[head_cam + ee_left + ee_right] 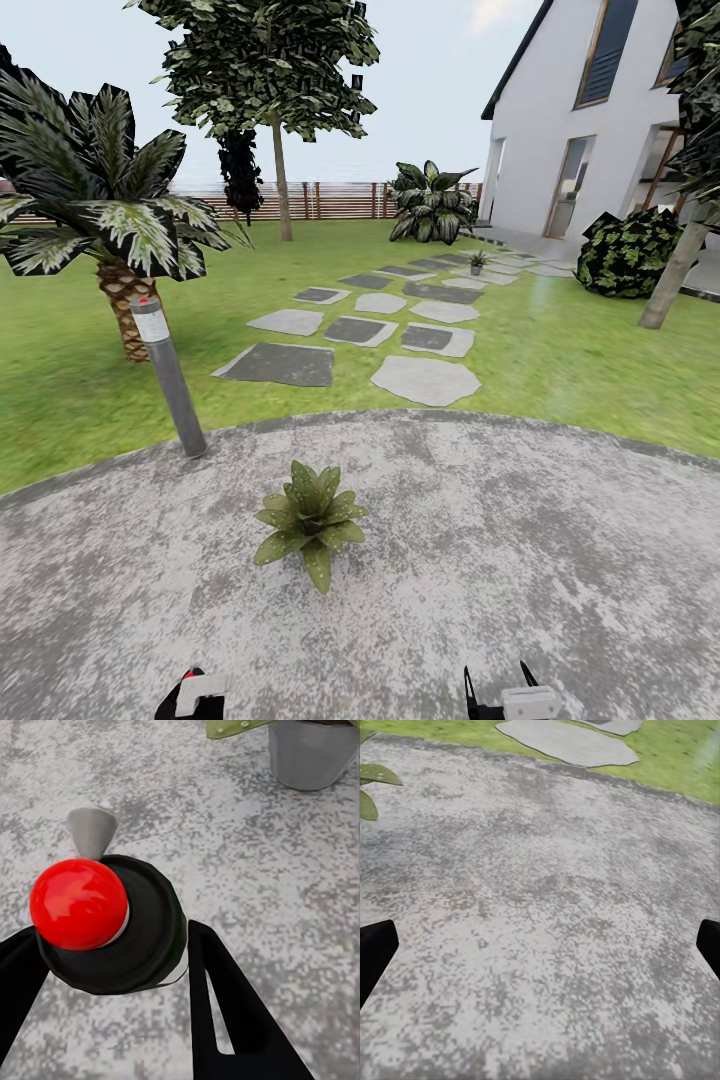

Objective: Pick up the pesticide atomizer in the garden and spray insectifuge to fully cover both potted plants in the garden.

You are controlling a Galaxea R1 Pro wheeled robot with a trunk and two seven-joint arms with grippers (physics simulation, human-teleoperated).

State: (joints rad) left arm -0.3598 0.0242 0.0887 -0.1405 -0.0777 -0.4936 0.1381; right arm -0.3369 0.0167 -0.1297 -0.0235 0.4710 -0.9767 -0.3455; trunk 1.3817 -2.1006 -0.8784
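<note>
The left gripper is closed around the pesticide atomizer: in the left wrist view its two dark fingers press either side of the round black body, with the red cap facing the camera and the grey cone nozzle poking out beyond it. The bottle's long axis runs roughly toward the lens, so the nozzle aims out over the patio rather than straight down

In the head view this hand sits at the bottom left edge, and the nearer potted plant lies just above it, lower centre of the frame, on the grey paving. In the wrist view, that plant's grey pot stands off to one side of the nozzle's line, so I judge the spray needs a swing toward it

The second potted plant is small and far, right of centre in the upper half, on the stepping stones

The right gripper, bottom right, is spread wide and holds nothing
</note>
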